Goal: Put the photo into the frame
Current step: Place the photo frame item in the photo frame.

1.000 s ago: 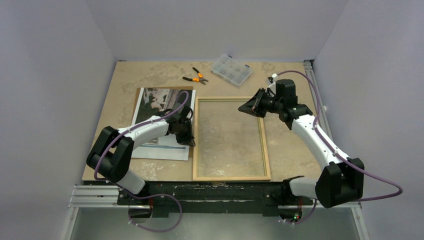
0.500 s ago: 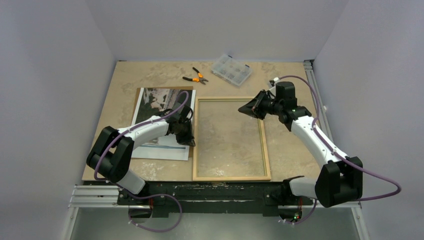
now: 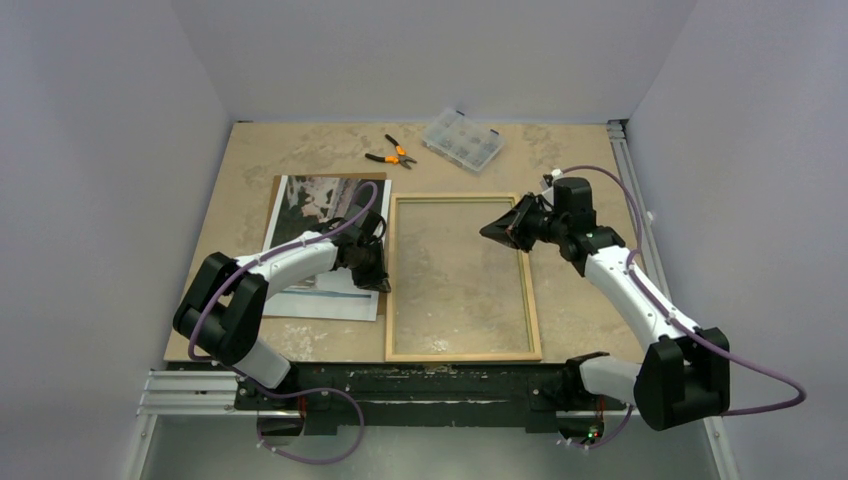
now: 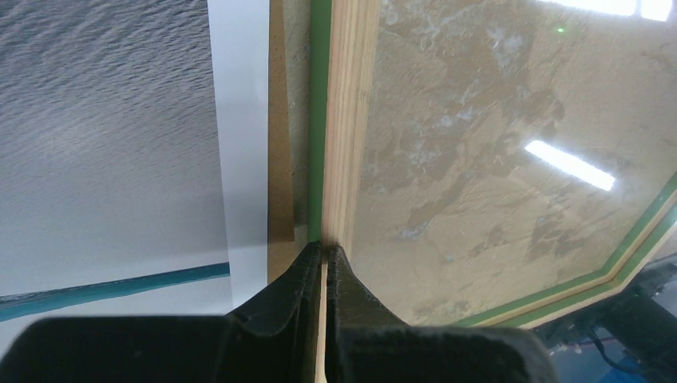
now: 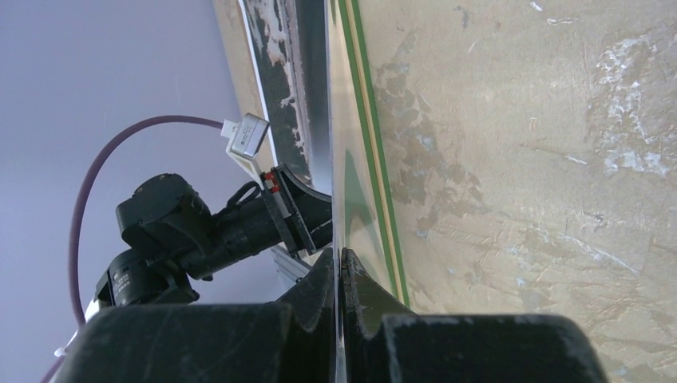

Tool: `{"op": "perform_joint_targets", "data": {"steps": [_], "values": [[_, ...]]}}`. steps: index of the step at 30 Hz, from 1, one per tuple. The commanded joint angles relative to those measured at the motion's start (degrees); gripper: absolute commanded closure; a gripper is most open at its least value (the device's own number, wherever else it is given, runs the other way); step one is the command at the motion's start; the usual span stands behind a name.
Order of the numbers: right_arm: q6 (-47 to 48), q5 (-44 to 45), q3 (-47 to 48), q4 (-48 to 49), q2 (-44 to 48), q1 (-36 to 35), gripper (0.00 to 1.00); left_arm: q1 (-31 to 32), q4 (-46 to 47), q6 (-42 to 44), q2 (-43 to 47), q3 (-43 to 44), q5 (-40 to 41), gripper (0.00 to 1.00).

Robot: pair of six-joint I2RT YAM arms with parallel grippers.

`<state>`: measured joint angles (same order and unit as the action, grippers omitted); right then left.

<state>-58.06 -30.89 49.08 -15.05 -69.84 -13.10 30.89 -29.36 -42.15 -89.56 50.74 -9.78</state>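
Note:
The frame (image 3: 462, 355) lies in the middle of the table, pale wood back up, with its clear pane (image 3: 455, 270). The photo (image 3: 322, 205) lies picture side up to its left. My left gripper (image 3: 378, 268) is shut on the frame's left rail; in the left wrist view the rail (image 4: 351, 120) runs between the closed fingers (image 4: 323, 249), with the photo (image 4: 104, 144) beside it. My right gripper (image 3: 498, 228) hangs over the frame near its right rail. In the right wrist view its jaws (image 5: 338, 254) are shut on a thin clear sheet edge (image 5: 333, 120), the pane, above the green rail (image 5: 375, 144).
A brown backing sheet (image 3: 281, 181) lies under the photo and shows as a strip in the left wrist view (image 4: 279, 159). Orange-handled pliers (image 3: 392, 154) and a clear compartment box (image 3: 462, 140) lie at the back. Walls close in on three sides.
My right gripper has moved a little toward the near side and lower over the frame's right part. The left arm, frame and photo have not moved.

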Motion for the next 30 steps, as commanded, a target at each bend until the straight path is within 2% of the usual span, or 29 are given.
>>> {"op": "perform_joint_targets", "data": {"steps": [1,10,17,30], "values": [[-0.3,1.6,-0.3,1.5,2.7,0.2,1.0,0.4,-1.1,3.0,-3.5,-1.8,7.3,1.0],[2.5,3.1,0.7,-0.9,2.1,0.3,1.0,0.4,-1.3,3.0,-3.4,-1.9,7.5,1.0],[2.3,0.7,-1.0,1.6,0.9,0.4,1.0,0.5,-1.3,3.0,-3.5,-1.8,7.4,1.0],[4.1,-1.4,-2.3,-0.2,1.2,0.4,1.0,0.5,-1.3,3.0,-3.7,-1.8,7.4,1.0]]}}
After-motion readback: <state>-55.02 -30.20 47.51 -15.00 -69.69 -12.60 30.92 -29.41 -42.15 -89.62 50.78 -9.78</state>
